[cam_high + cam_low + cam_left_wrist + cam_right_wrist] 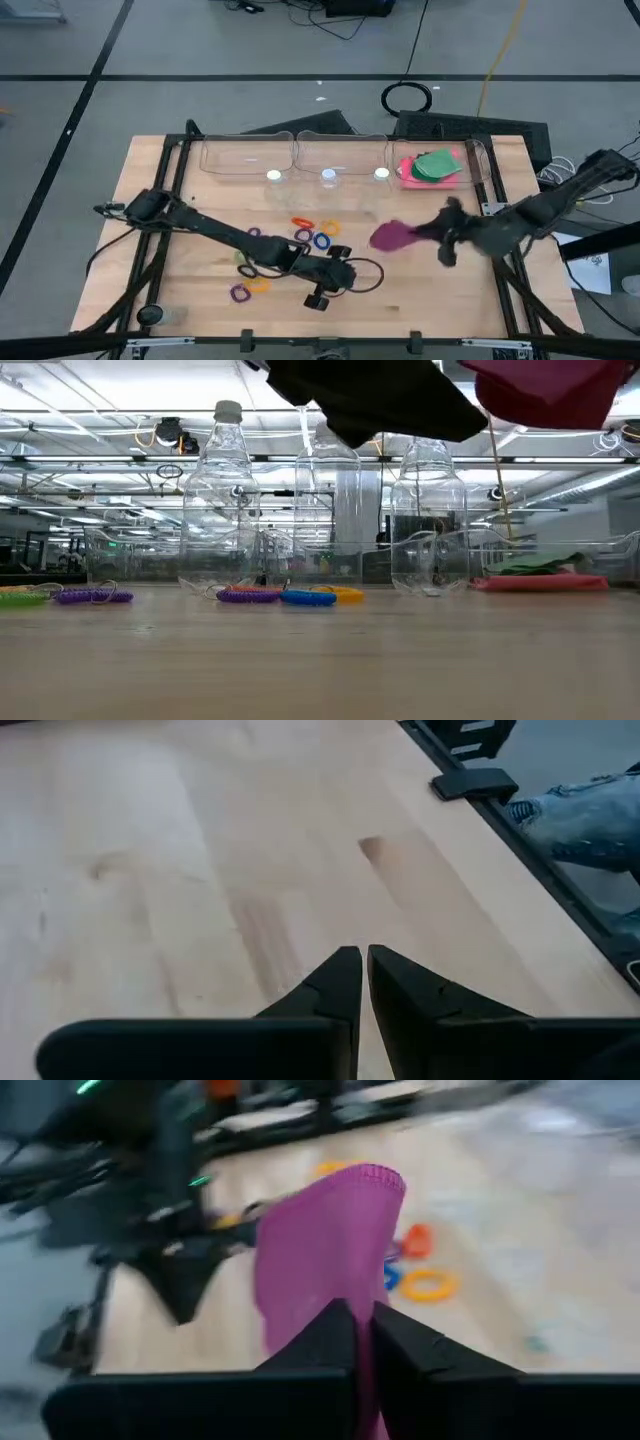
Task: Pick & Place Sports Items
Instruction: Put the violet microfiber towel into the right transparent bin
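The right gripper is clamped on the purple piece, which hangs above the wooden table, nearer the table's front edge than the right-hand clear bin. That bin already holds the light green piece lying on the pink rectangle. Toward the table's middle from the purple piece lie loose elastic rings: blue, orange, yellow and purple. Beside them, above bare table, hangs the left gripper, its fingers nearly together and empty. Three clear plastic bottles stand before the bins. Beyond the table, a coiled cable lies on the grey floor.
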Robot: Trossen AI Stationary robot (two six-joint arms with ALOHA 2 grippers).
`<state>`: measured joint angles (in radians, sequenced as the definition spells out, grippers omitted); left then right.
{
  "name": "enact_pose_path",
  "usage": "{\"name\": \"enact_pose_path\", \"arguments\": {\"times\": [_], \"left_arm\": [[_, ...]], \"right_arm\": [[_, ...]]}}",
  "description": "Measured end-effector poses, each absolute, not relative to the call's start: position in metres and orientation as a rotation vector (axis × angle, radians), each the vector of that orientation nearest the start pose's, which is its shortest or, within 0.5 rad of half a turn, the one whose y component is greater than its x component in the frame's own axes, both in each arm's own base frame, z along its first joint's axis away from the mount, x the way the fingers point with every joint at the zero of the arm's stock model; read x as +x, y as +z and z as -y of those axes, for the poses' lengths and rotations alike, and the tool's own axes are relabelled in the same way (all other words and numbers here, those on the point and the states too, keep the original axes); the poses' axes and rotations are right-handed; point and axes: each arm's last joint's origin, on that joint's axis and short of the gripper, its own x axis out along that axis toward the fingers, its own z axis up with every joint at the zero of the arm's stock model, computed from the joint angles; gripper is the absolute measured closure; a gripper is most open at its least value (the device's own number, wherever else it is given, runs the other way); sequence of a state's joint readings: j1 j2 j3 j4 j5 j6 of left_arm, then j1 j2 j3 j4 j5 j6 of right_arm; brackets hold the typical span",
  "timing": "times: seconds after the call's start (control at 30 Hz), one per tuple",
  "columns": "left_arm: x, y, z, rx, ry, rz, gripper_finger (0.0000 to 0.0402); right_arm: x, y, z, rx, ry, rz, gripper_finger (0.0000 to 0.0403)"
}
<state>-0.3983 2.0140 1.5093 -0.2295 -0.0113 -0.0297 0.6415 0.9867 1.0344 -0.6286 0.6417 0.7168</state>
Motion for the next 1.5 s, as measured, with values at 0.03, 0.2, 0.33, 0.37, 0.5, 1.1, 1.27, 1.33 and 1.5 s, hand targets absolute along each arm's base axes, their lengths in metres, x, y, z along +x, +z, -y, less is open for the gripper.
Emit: {"name": "enact_pose_path", "arguments": {"times": [0.03,0.2,0.33,0.37,0.5,1.1,1.27,1.33,1.5], "left_arm": [[0.414,0.211,0.173,0.121,-0.357,-0.729,0.0376],[0.414,0.211,0.173,0.125,-0.359,-0.728,0.0376],[0.414,0.211,0.173,0.142,-0.367,-0.725,0.0376],[0.414,0.211,0.173,0.144,-0.367,-0.725,0.0376],[0.414,0.211,0.173,0.145,-0.367,-0.725,0.0376],[0.42,0.211,0.157,0.118,-0.325,-0.729,0.0376],[0.42,0.211,0.157,0.109,-0.321,-0.73,0.0376],[0.42,0.211,0.157,0.107,-0.32,-0.731,0.0376],[0.42,0.211,0.157,0.105,-0.32,-0.731,0.0376]], "right_arm": [[0.158,0.348,-0.095,0.382,-0.216,-0.41,0.0403],[0.124,0.355,-0.064,0.486,-0.444,-0.293,0.0403],[0.097,0.356,-0.041,0.525,-0.584,-0.214,0.0403],[0.092,0.355,-0.035,0.537,-0.612,-0.205,0.0403],[0.072,0.35,-0.013,0.596,-0.723,-0.216,0.0403],[0.144,0.38,0.025,0.536,-0.454,-0.197,0.0403],[0.139,0.365,0.07,0.5,-0.765,-0.291,0.0403],[0.134,0.359,0.087,0.497,-0.88,-0.337,0.0403],[0.122,0.342,0.12,0.533,-1.06,-0.485,0.0403]]}}
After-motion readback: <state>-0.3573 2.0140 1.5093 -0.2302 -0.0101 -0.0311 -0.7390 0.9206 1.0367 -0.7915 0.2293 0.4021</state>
